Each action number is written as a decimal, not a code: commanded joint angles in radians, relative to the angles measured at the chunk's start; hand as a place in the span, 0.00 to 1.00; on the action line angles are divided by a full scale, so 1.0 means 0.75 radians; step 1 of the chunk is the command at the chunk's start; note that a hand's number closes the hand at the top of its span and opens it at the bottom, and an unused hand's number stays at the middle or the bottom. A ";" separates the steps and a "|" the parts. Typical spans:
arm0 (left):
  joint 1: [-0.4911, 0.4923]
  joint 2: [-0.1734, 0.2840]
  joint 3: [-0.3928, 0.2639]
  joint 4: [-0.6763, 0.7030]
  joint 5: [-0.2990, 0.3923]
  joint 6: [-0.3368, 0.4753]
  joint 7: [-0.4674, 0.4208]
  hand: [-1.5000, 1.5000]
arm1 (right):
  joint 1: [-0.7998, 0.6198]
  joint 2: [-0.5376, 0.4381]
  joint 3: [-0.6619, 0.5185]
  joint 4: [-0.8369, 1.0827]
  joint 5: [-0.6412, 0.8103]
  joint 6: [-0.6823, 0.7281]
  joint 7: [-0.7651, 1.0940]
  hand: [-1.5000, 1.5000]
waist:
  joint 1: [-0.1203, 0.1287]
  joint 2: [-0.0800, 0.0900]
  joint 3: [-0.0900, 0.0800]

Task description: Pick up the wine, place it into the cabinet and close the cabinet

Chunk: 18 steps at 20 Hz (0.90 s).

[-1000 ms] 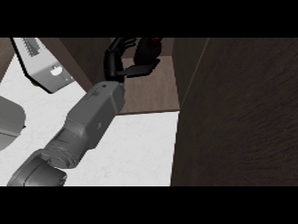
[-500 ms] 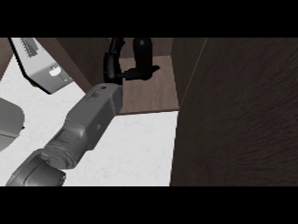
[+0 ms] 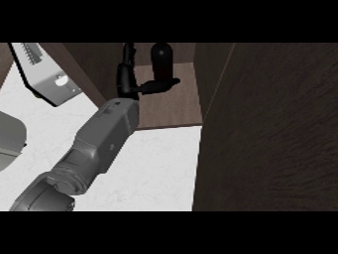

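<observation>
- Wine [image 3: 161, 58] first: where is it? I make out a dark bottle standing upright on the cabinet's wooden shelf [image 3: 173, 106], just beyond the robot hand [image 3: 136, 87].

- Agreed, it sits inside the cabinet, past the fingertips. The robot hand belongs to the grey forearm coming up from the lower left, which I take to be the left one. Its fingers point straight up along the bottle's left side and the thumb juts out to the right below the bottle's base. So it looks spread, not curled round the wine. Whether a finger touches the glass, I cannot tell.

- And the other robot hand?

- Not visible anywhere.

- What could go wrong from here?

- The bottle is tall and narrow, and the fingers are right beside it. If the thumb or a finger catches it on the way back, it could tip over on the shelf.

- And the door [image 3: 274, 129]?

- That big dark panel to the right of the robot hand seems to be the open cabinet door. Swinging it shut while the forearm is inside would trap the arm. A bottle standing too near the shelf's front edge could be struck too.

- Anything else nearby?

- A grey toaster-like appliance [image 3: 51, 74] lies on the counter [image 3: 164, 163], to the left of the forearm, well away from all this.
</observation>
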 commanded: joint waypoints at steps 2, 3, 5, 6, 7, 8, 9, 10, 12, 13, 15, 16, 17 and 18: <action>0.061 0.020 0.027 0.001 0.012 -0.024 -0.069 0.00 | 0.003 -0.019 -0.036 -0.071 -0.077 0.015 0.030 0.00 | -0.010 0.011 -0.003; 0.046 0.044 0.014 0.000 -0.004 -0.059 -0.048 0.00 | -0.012 -0.003 -0.018 0.006 -0.050 0.012 0.004 0.00 | 0.009 0.008 -0.003; 0.095 0.081 0.008 0.001 -0.015 -0.132 -0.063 0.00 | 0.061 0.009 0.021 -0.090 -0.030 0.005 0.019 0.00 | 0.013 -0.002 -0.003; 0.063 0.020 0.007 0.002 -0.020 -0.079 -0.074 0.00 | 0.005 -0.006 0.000 -0.071 -0.029 0.006 0.031 0.00 | 0.006 0.003 -0.004; 0.110 0.024 0.011 -0.005 -0.018 -0.114 -0.120 0.00 | 0.056 -0.013 -0.036 -0.049 -0.077 0.035 -0.026 0.00 | 0.010 0.003 -0.002; 0.066 -0.005 0.032 -0.006 0.000 -0.073 -0.098 0.00 | -0.015 -0.005 0.003 -0.029 -0.026 0.012 0.021 0.00 | 0.003 0.007 -0.004; 0.041 0.070 0.018 -0.007 -0.017 -0.152 -0.041 0.00 | 0.071 -0.005 -0.004 -0.073 -0.059 0.023 0.011 0.00 | 0.005 0.001 -0.003; 0.071 -0.005 0.005 -0.007 -0.029 -0.127 -0.116 0.00 | -0.003 -0.002 -0.009 0.011 -0.041 0.032 -0.037 0.00 | 0.003 0.009 -0.003; 0.070 0.042 -0.004 0.003 -0.043 -0.184 -0.065 0.00 | 0.045 0.002 -0.009 -0.050 -0.052 0.022 -0.007 0.00 | 0.016 -0.002 -0.003; 0.019 0.000 -0.010 -0.001 -0.052 -0.126 -0.062 0.00 | -0.062 0.012 0.036 -0.035 -0.014 -0.048 0.053 0.00 | 0.015 0.001 -0.005; 0.094 -0.005 0.004 -0.008 -0.033 -0.216 -0.084 0.00 | 0.065 -0.006 -0.002 -0.074 -0.060 0.017 0.016 0.00 | 0.020 -0.007 -0.003; 0.081 -0.005 -0.005 -0.003 -0.034 -0.212 -0.085 0.00 | -0.049 0.012 0.066 -0.031 0.028 -0.028 0.074 0.00 | 0.017 -0.004 -0.005; 0.093 -0.005 -0.004 -0.009 -0.035 -0.243 -0.086 0.00 | -0.094 -0.008 -0.021 -0.043 -0.039 -0.024 0.085 0.00 | 0.028 -0.006 -0.004; 0.101 -0.005 -0.007 -0.003 -0.041 -0.227 -0.106 0.00 | 0.057 -0.009 0.018 -0.052 -0.035 0.024 0.002 0.00 | 0.015 -0.005 -0.002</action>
